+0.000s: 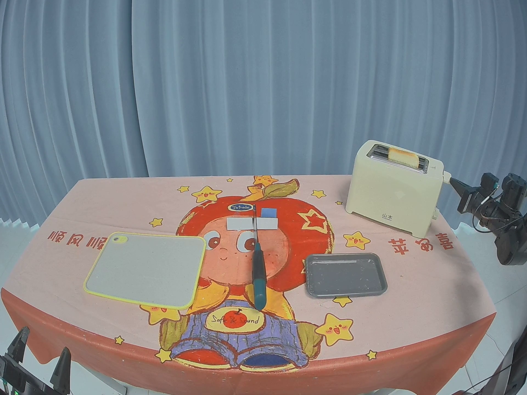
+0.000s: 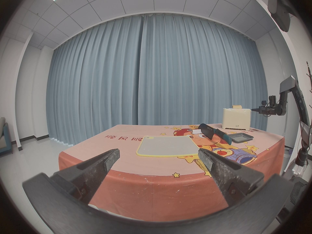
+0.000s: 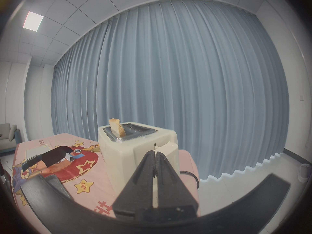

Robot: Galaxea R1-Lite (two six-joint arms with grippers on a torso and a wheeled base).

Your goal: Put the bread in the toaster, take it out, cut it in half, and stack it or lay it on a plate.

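1. The bread (image 1: 403,156) is seated upright in the toaster (image 1: 392,193)
2. The right gripper (image 3: 155,154) is found clenched, empty, at the toaster's side lever (image 3: 169,149)
3. The left gripper (image 2: 157,153) is found released, off the table's (image 1: 428,303) near edge

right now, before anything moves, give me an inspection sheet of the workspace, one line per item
Surface: table under a pink cartoon tablecloth, lying flat.
Job's things: bread stands in a slot of the cream toaster, far right; cutting board near left; knife in the middle; grey plate just right of the knife.
Clutter: white and blue tabs under the knife blade.
Hands: left hand open, low off the table's near-left edge; right hand shut, at the toaster's side lever, contact unclear.
Cables: dark cord by the toaster's base.
Surroundings: blue curtain behind the table.
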